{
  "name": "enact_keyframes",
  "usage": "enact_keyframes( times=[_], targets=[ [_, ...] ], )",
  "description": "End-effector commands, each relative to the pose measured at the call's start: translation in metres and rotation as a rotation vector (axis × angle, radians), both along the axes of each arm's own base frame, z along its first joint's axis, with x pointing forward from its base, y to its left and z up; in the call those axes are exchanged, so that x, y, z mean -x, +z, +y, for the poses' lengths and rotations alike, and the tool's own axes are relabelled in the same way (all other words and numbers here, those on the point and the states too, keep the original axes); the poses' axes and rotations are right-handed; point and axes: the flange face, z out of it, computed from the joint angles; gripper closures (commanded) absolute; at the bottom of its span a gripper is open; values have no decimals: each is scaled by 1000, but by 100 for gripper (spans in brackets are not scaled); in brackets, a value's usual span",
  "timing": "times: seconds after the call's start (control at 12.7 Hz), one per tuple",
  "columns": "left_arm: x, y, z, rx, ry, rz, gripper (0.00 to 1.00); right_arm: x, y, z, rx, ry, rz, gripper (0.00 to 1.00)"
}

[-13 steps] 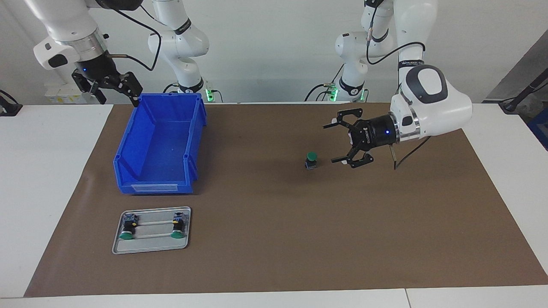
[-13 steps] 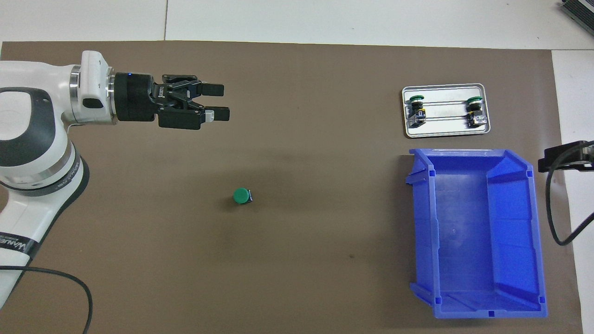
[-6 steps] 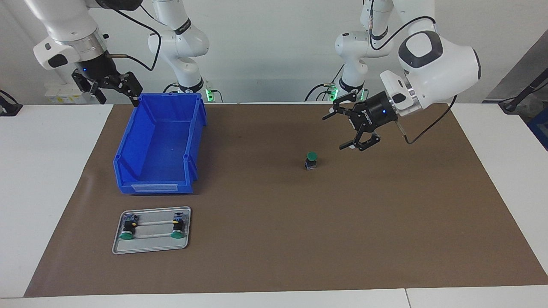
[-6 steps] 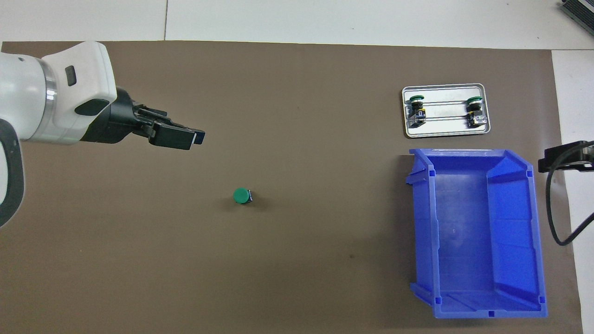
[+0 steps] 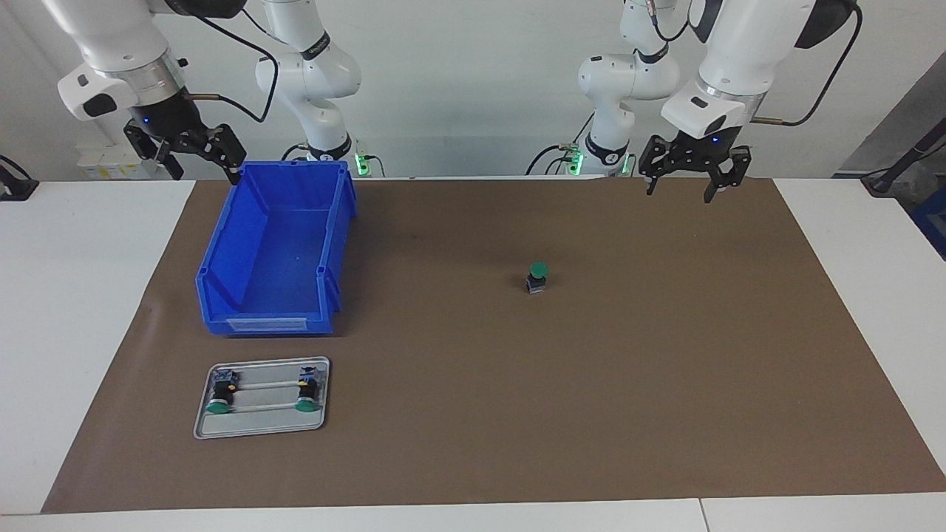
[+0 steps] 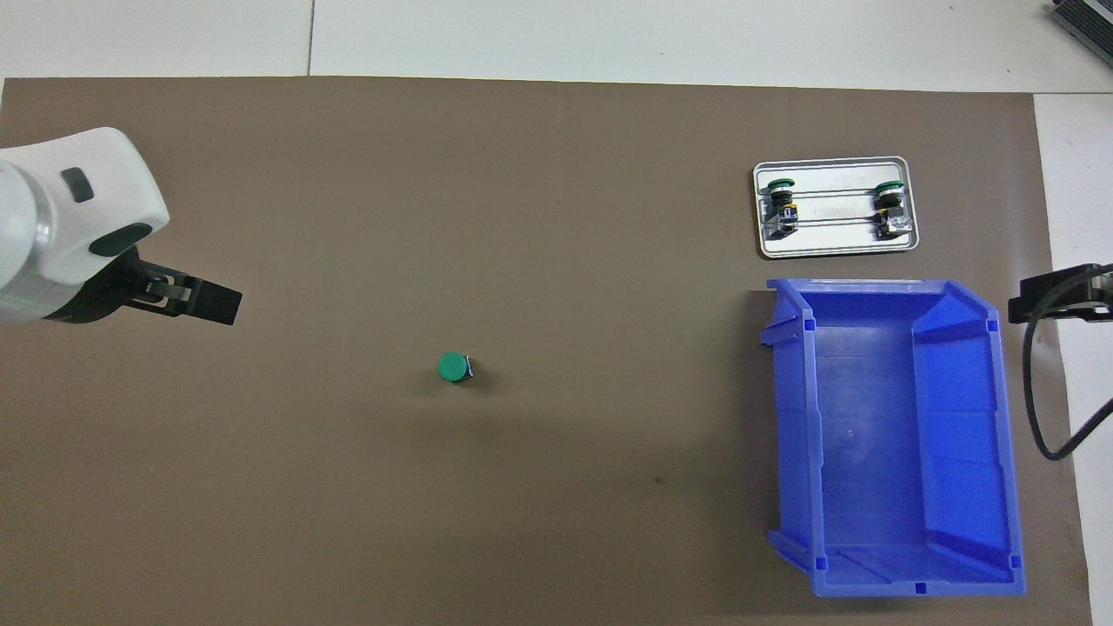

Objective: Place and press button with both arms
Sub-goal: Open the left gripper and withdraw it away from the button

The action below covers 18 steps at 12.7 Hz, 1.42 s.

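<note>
— Where's the button point(image 5: 537, 277)?
— Upright on the brown mat point(image 5: 665, 384), alone, mid-table.
— Your grippers?
— My left gripper point(image 5: 693, 181) and right gripper point(image 5: 194, 161) hang up high, fingers apart, both empty.

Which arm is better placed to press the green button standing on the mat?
Probably the left. Its hand hangs open over the mat's left-arm end, nearest the button. The right hand waits open beside the blue bin.
</note>
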Motion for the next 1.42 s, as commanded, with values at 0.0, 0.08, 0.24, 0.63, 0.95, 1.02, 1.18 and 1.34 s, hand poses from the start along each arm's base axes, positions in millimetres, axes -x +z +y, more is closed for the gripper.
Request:
enact_keyframes(
  times=[0.0, 0.08, 0.24, 0.63, 0.95, 1.02, 1.18, 1.34],
  targets=[
    [6, 4, 37, -25, 88, 12, 0, 5, 2, -2, -26, -19, 1, 0],
    [6, 2, 40, -26, 94, 18, 0, 5, 2, -2, -26, -19, 1, 0],
    [6, 2, 41, -18, 126, 10, 0, 5, 2, -2, -27, -19, 3, 0],
    [-4, 0, 53, 156, 297, -11, 0, 5, 2, -3, -27, -20, 1, 0],
    [-2, -9, 44, 140, 271, -16, 0, 5, 2, -2, -27, -19, 4, 0],
    [3, -15, 32, 124, 247, -31, 8, 5, 2, -2, -27, -19, 3, 0],
    [9, -24, -5, 78, 194, -27, 50, 5, 2, -3, -27, -20, 4, 0],
    [11, -41, -63, 38, 224, -31, 74, 5, 2, -3, -27, -20, 4, 0]
  ],
)
